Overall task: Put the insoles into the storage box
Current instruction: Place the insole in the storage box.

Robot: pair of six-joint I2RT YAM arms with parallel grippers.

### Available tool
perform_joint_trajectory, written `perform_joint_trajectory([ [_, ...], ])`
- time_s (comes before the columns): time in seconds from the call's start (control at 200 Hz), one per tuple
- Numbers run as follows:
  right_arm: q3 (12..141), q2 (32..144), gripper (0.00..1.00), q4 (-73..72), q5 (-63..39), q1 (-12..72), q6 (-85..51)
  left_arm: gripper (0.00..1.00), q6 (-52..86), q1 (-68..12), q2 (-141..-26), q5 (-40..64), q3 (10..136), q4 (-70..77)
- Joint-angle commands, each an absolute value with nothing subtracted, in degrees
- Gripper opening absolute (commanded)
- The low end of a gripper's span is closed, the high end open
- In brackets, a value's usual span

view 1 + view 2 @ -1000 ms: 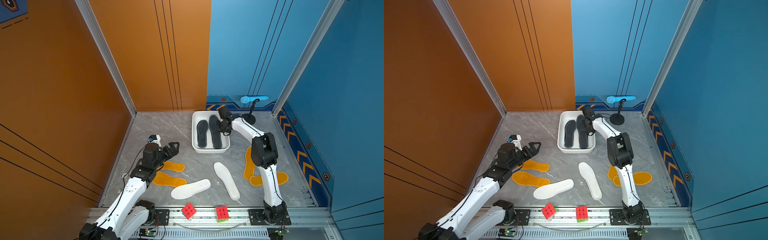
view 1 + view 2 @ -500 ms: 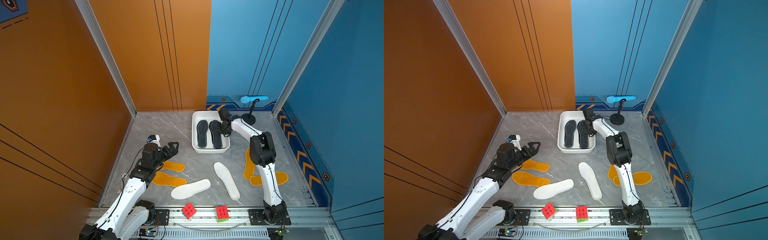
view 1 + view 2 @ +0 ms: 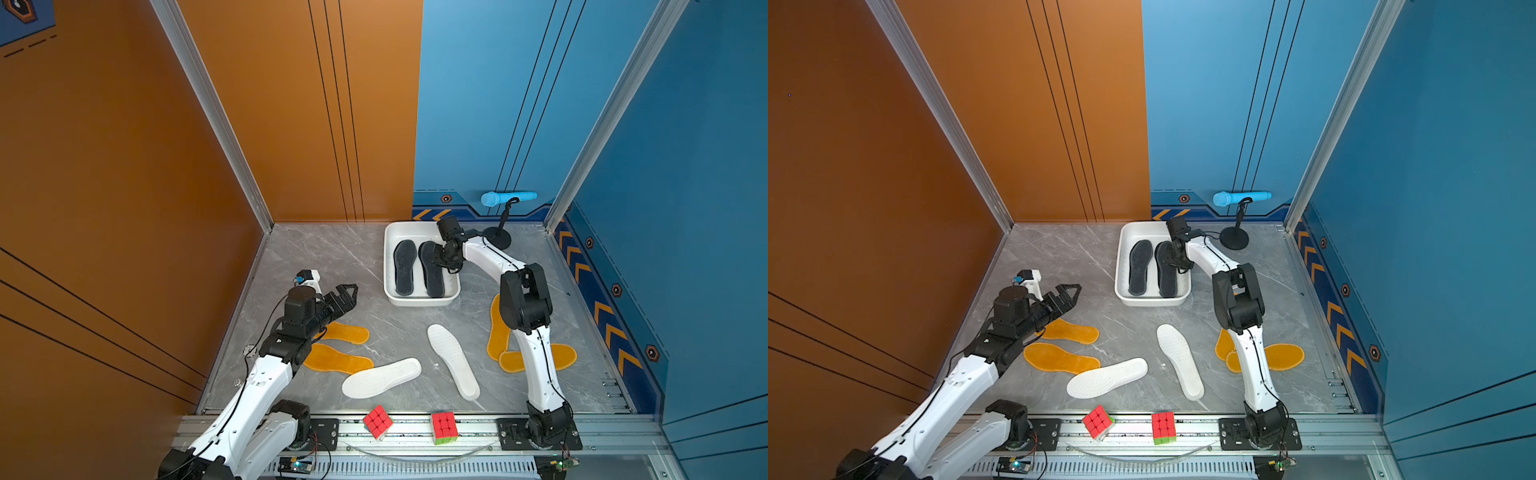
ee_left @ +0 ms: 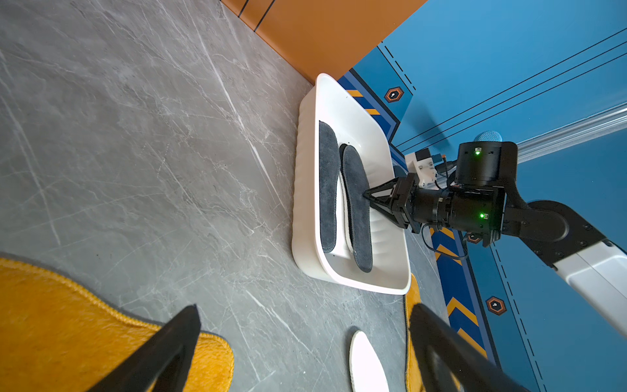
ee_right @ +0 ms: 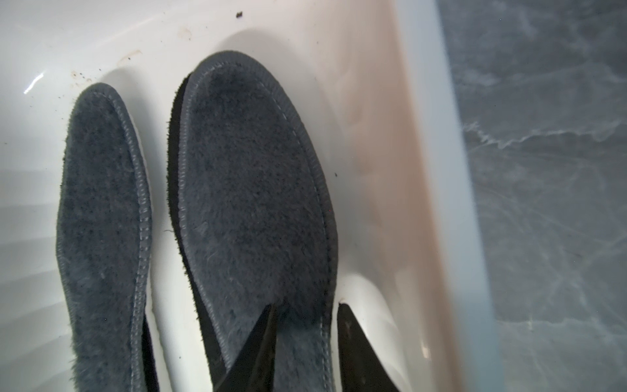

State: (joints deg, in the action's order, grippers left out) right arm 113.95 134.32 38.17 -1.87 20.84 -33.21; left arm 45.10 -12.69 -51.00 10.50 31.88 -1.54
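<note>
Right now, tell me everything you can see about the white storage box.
The storage box is a shallow white rectangular tub, plastic-looking and glossy, with rounded corners, a thick rim and faint ribs on its floor. It sits upright on the grey marbled tabletop near the back wall. Two dark grey fuzzy insoles lie side by side inside, black edges showing beneath them. The right gripper reaches in, jaws apart at one insole's edge.

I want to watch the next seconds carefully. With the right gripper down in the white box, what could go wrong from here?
1. The right gripper straddles the edge of the dark grey insole, jaws apart; lifting out may snag it and drag it from the storage box.
2. Two orange insoles overlap, so pinching one may pull both.
</note>
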Motion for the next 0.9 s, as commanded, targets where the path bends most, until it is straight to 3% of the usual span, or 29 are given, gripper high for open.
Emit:
perform_joint_trajectory([
  [0.0, 114.9, 129.3, 0.35, 39.7, -3.9, 20.9, -31.7, 0.98, 45.2, -12.0, -51.3, 11.3, 31.0, -1.9],
  [0.481, 109.8, 119.7, 0.39, 37.9, -10.0, 23.5, -22.9, 0.97, 48.2, -10.4, -52.3, 11.5, 30.4, -3.2],
  [0.651, 109.2, 120.7, 0.28, 37.6, -9.6, 23.2, -22.2, 0.98, 48.3, -10.1, -51.6, 11.5, 30.2, -3.5],
  [0.891, 110.4, 124.4, 0.27, 36.8, -10.2, 21.7, -21.4, 0.98, 48.2, -10.1, -51.1, 11.7, 30.1, -3.6],
])
